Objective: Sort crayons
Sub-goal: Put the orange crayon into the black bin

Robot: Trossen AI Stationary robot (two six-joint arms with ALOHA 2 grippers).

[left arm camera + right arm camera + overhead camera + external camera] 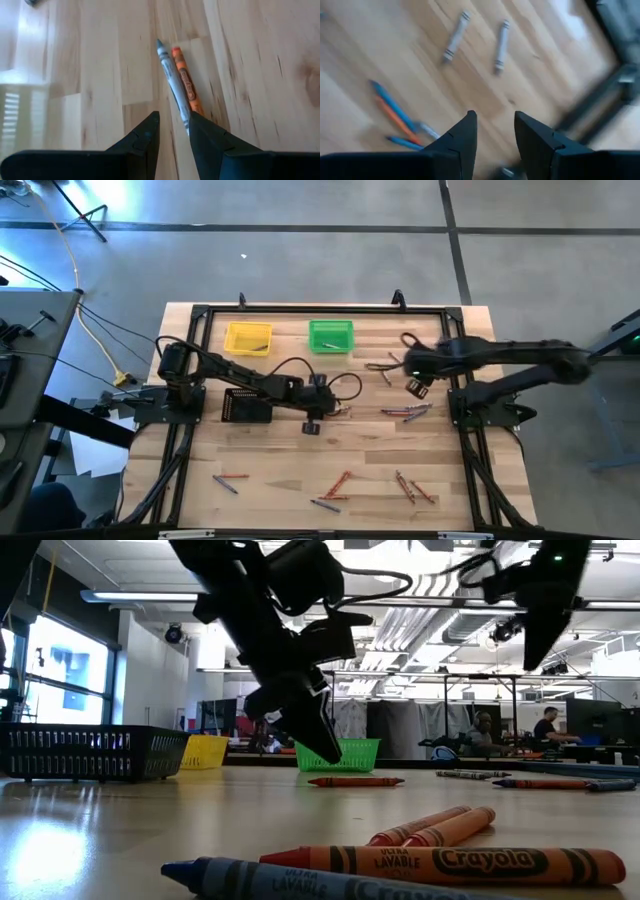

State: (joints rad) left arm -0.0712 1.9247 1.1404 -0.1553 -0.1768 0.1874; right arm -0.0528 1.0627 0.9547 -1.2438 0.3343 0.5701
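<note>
Crayons lie scattered on the wooden table. My left gripper (312,424) hovers low over the table's middle, open, pointing steeply down. Just ahead of it a grey-blue crayon (172,82) and an orange crayon (186,82) lie side by side; the grey-blue one's near end runs in beside one fingertip (196,122). My right gripper (416,386) hangs higher at the right, open and empty, above two grey crayons (455,36) and a blue and orange cluster (395,115). My left gripper stands open over the near end (185,120) of the grey-blue crayon, which lies flat on the table. That end disappears beside one finger, and I cannot tell whether the finger touches it.
At the far edge stand a yellow bin (248,338) and a green bin (331,335). A black mesh bin (246,408) sits beside the left arm. More crayons lie at the right (405,412) and along the near side (230,480) (335,485) (412,488).
</note>
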